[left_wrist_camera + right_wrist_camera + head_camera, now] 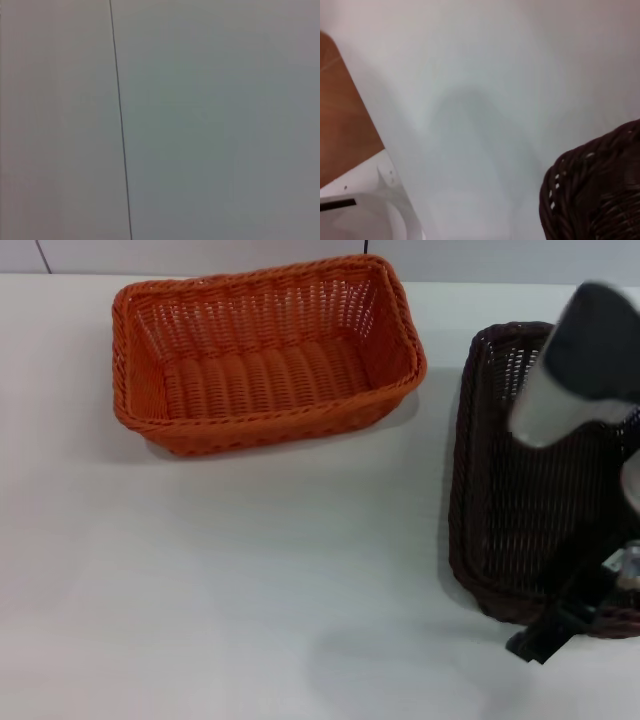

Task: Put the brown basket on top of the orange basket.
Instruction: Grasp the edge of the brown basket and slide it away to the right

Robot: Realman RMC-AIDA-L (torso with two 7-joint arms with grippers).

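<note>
While the right gripper (575, 615) sits at the brown basket's (500, 490) near rim, whether its fingers grip cannot be told; the orange basket (265, 355) lies close by, leftward and farther across the desk (250, 580).

The orange basket (268, 352) sits far left; the brown basket (520, 500) right (close by), nearer.

bare table (250, 590) between baskets, orange basket (265, 355) far left, brown basket (520, 510) right edge
</note>
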